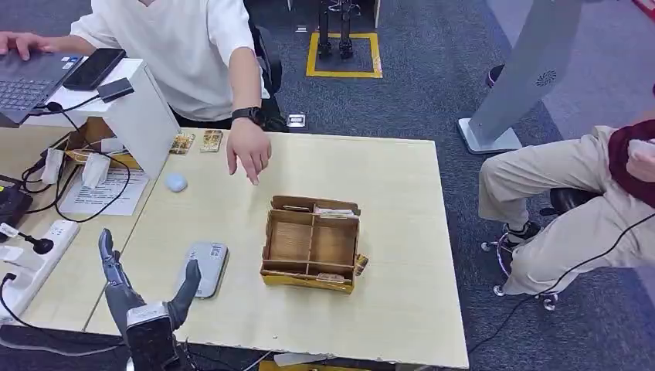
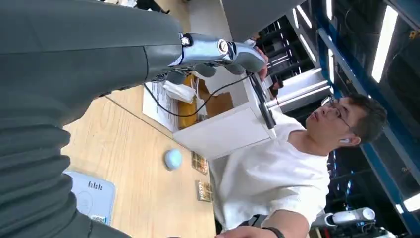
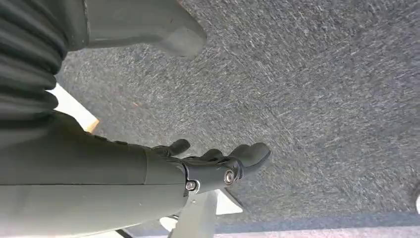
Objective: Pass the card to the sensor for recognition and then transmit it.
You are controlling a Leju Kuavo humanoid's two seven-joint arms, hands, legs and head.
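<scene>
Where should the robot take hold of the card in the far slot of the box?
Pinch its upper edge from above, thumb on one face, fingers on the other. The card seems to stand on edge in the narrow slot of the box, so the walls block a sideways approach.

A flat grey sensor [image 1: 204, 267] lies on the table's near-left part; cards [image 1: 334, 211] sit in the cardboard box's compartments.

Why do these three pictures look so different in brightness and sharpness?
Head view: even light, soft focus over the table. Left wrist view: turned sideways, ceiling lights glare bright, the near left hand looms dark. Right wrist view: the carpet looks streaked and blurry behind the right hand.
</scene>
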